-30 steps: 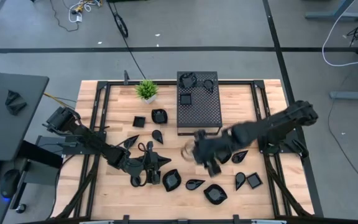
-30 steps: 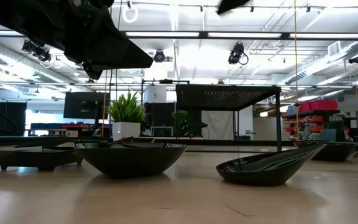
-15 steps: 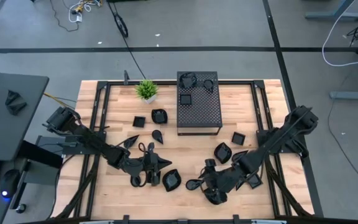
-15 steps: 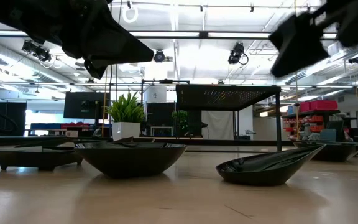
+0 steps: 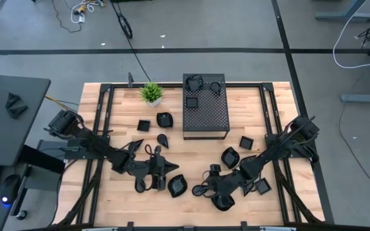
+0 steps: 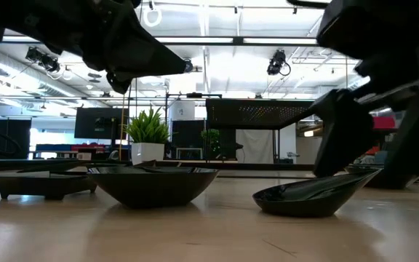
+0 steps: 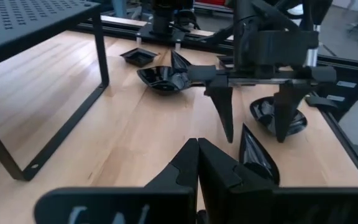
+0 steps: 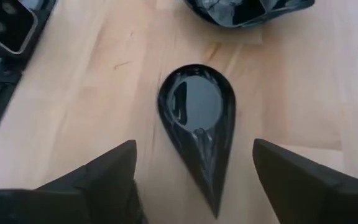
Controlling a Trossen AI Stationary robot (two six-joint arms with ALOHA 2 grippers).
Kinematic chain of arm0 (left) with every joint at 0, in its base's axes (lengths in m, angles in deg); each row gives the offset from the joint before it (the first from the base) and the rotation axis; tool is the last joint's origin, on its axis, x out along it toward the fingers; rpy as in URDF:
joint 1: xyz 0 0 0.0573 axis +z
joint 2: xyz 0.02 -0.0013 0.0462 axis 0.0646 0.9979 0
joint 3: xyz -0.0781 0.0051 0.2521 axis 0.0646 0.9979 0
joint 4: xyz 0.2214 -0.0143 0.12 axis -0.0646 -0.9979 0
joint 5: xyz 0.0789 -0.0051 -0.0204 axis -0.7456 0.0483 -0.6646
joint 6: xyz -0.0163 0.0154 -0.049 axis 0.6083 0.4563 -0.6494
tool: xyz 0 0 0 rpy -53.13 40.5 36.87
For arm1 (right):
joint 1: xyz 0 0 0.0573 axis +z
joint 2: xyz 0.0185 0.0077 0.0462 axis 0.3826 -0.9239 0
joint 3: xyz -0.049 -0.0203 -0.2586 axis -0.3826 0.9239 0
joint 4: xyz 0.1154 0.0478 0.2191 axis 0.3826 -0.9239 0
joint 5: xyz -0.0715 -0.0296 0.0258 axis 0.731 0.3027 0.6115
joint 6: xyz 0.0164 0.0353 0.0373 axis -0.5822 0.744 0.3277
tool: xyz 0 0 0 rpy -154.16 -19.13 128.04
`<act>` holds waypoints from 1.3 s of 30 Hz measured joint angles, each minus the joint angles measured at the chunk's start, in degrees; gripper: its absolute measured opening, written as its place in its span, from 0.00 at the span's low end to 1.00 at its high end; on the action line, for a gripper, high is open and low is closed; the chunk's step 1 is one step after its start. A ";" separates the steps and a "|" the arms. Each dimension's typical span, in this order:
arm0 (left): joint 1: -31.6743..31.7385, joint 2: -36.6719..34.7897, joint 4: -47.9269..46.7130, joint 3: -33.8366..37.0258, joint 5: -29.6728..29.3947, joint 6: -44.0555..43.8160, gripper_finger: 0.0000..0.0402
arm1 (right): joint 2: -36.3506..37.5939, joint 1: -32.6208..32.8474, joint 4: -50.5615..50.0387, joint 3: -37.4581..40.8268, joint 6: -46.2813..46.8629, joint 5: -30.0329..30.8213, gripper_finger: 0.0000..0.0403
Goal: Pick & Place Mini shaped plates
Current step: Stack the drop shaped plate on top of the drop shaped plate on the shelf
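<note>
Small glossy black plates lie scattered on the wooden table (image 5: pixel 191 151). A teardrop plate (image 8: pixel 197 118) rests flat on its base near the front edge, also seen in the high view (image 5: pixel 201 190). My right gripper (image 8: pixel 194 144) is open and points steeply down, one finger on each side of the teardrop plate's pointed end and clear of it; it also shows in the left wrist view (image 7: pixel 255 134). My left gripper (image 7: pixel 197 149) hovers shut and empty left of it, above the table (image 5: pixel 167 168). A rounded plate (image 5: pixel 176 185) lies between the two grippers.
A black perforated box (image 5: pixel 205 112) carrying a few plates stands at the back centre, with a green potted plant (image 5: pixel 151 93) to its left. More plates (image 5: pixel 246 142) lie right of my right arm and near the front edge (image 5: pixel 222 200). Black rails (image 5: pixel 272 115) border the table.
My right gripper has swung from in front of the box toward the table's near edge and gone down, rolling its wrist, until its fingers stand on either side of the teardrop plate. No plate has moved.
</note>
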 joint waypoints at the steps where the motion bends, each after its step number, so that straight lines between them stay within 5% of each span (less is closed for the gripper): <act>1: 0.32 0.00 -0.01 0.01 0.51 0.00 0.03 | -0.18 -0.17 0.00 0.00 -0.34 -0.04 0.82; 12: 1.56 0.00 -0.01 0.01 4.79 -0.26 0.03 | -3.58 -0.44 2.79 -0.02 -3.46 1.69 0.83; 29: 1.56 0.00 0.00 0.01 4.84 -0.63 0.03 | -3.57 -0.75 4.11 -0.02 -8.23 3.16 0.69; 39: 1.56 0.00 0.01 0.00 4.77 -0.63 0.03 | -3.55 -0.90 5.73 -0.04 -10.32 2.90 0.73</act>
